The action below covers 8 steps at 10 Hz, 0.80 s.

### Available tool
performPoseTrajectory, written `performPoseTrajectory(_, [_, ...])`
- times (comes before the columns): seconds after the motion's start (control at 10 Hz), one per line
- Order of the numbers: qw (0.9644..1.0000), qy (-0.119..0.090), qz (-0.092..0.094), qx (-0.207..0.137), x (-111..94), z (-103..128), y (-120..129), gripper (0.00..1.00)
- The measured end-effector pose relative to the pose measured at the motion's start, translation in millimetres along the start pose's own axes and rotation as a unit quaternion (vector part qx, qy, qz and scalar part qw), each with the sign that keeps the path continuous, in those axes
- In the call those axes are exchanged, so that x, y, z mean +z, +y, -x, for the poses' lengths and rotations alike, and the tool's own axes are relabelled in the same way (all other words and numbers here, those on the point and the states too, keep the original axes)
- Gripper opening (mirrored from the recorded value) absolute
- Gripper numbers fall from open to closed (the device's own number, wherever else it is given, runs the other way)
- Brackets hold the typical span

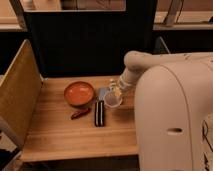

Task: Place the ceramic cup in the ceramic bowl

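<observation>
The ceramic bowl [79,93] sits on the wooden table, orange-red inside with a dark rim, left of centre. The ceramic cup [113,102] is a small white cup just right of the bowl, with its open rim showing. My gripper [115,92] reaches in from the large white arm on the right and is right at the cup's far rim, partly covering it. I cannot tell whether it touches or holds the cup.
A black flat bar [99,113] lies in front of the cup and a small red object [80,114] in front of the bowl. A bluish-grey item [103,93] lies between bowl and cup. A woven panel [17,95] walls the table's left side and a dark panel stands behind.
</observation>
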Motion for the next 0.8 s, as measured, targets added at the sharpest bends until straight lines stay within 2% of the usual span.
performPoseTrajectory(0.2, [0.9987,-0.028,-0.009,-0.041,-31.1,31.7,17.4,0.0])
performPoseTrajectory(0.3, [0.997,-0.038,-0.016,-0.065,-44.7,50.4,28.7,0.0])
performPoseTrajectory(0.4, [0.9936,-0.046,-0.027,-0.1,-57.9,77.7,45.3,0.0])
performPoseTrajectory(0.5, [0.9922,-0.045,-0.03,-0.112,-60.1,87.6,52.0,0.0])
performPoseTrajectory(0.6, [0.9891,-0.042,-0.036,-0.137,-61.0,108.8,64.6,0.0])
performPoseTrajectory(0.8, [0.9851,-0.029,-0.034,-0.166,-50.0,140.6,82.0,0.0])
